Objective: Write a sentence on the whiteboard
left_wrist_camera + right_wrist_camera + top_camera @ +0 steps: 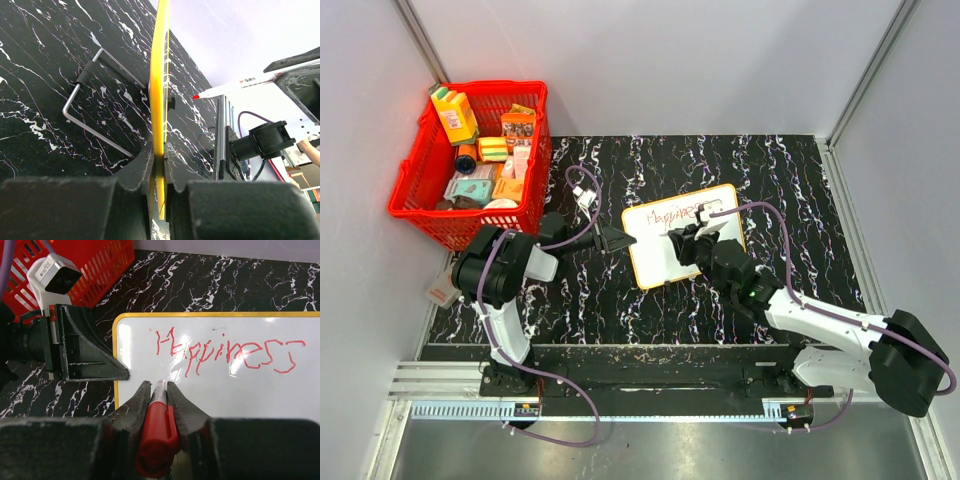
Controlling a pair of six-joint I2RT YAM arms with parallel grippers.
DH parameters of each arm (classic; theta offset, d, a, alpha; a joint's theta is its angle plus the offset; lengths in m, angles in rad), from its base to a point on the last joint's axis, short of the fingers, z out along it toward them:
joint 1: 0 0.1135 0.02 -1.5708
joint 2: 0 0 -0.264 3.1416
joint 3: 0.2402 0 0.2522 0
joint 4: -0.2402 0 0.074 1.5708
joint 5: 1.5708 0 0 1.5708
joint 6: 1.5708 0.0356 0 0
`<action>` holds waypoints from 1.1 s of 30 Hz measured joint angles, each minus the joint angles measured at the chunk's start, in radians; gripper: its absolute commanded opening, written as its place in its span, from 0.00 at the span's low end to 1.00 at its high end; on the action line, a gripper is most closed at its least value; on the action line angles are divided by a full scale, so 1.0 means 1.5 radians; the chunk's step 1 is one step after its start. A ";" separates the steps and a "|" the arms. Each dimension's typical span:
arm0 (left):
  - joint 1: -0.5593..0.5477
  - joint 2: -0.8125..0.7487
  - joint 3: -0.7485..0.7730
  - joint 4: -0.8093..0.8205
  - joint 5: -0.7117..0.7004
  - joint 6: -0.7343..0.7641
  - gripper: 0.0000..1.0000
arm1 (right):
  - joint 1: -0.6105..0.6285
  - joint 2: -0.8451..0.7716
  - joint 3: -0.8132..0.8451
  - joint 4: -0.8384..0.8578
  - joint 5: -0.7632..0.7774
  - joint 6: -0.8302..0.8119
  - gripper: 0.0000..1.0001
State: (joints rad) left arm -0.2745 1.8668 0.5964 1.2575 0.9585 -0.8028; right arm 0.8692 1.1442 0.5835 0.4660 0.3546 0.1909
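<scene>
- Right claw is clamped on a red marker, its cap end toward the wrist. The tip points at the whiteboard just past the fingertips, and I cannot tell whether it touches.
- Small print on the marker's barrel is too fine to read.
- Just beyond the tip, the sentence is one line of red script reading "Happiness", running off to the claw's right.
- Beside it on the left, the left claw is closed on the board's yellow-rimmed edge.
- A bent wire stand sits behind the board on the black marbled table.
- The right arm stretches diagonally from its base with the wrist nearly level; the left arm is folded, its forearm reaching right.
- Farthest left, a red basket holds packets with illegible labels.
</scene>
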 measured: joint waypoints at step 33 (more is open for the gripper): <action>0.001 0.000 0.000 -0.003 -0.001 0.000 0.00 | 0.001 0.073 0.023 -0.002 0.030 0.024 0.00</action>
State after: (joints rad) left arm -0.2737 1.8668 0.5964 1.2530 0.9565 -0.8032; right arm 0.8707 1.2545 0.6174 0.4637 0.3992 0.2264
